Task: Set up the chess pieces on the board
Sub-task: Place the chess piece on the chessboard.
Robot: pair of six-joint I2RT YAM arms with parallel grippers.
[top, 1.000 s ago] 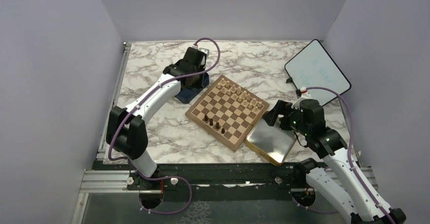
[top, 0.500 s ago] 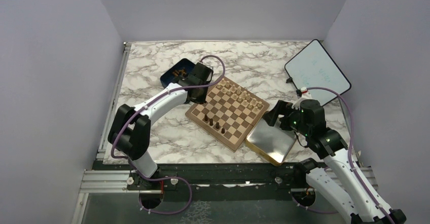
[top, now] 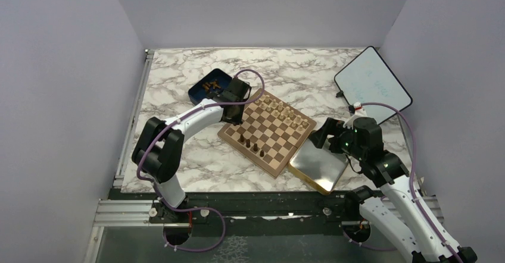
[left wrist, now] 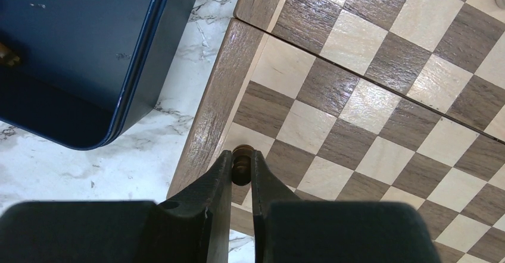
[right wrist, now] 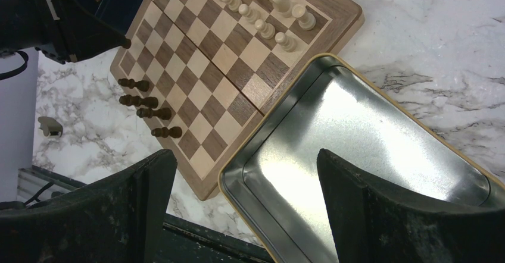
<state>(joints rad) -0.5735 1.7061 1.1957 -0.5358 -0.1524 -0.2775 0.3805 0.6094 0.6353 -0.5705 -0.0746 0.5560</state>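
The board (top: 271, 137) lies at the table's middle, turned like a diamond. Several dark chess pieces (top: 252, 146) stand in a line along its near-left edge and show again as dark chess pieces (right wrist: 143, 105) in the right wrist view. My left gripper (left wrist: 241, 159) is shut on one dark brown chess piece (left wrist: 241, 166), held just above a square by the board's (left wrist: 357, 96) left border. In the top view this left gripper (top: 231, 118) is at the board's left corner. My right gripper (right wrist: 243, 156) stands open above the metal tray (right wrist: 357, 132), holding nothing.
Pale chessmen (top: 281, 110) fill the board's far-right edge. A dark blue box (top: 208, 85) with more dark pieces sits beyond the board's left corner, seen as the blue box (left wrist: 77, 55) in the left wrist view. The gold-rimmed tray (top: 318, 166) touches the board's near-right side. A whiteboard (top: 372, 84) lies far right.
My left arm has swung from over the blue box to the board's left corner with the dark piece in its jaws. The right arm has not moved.
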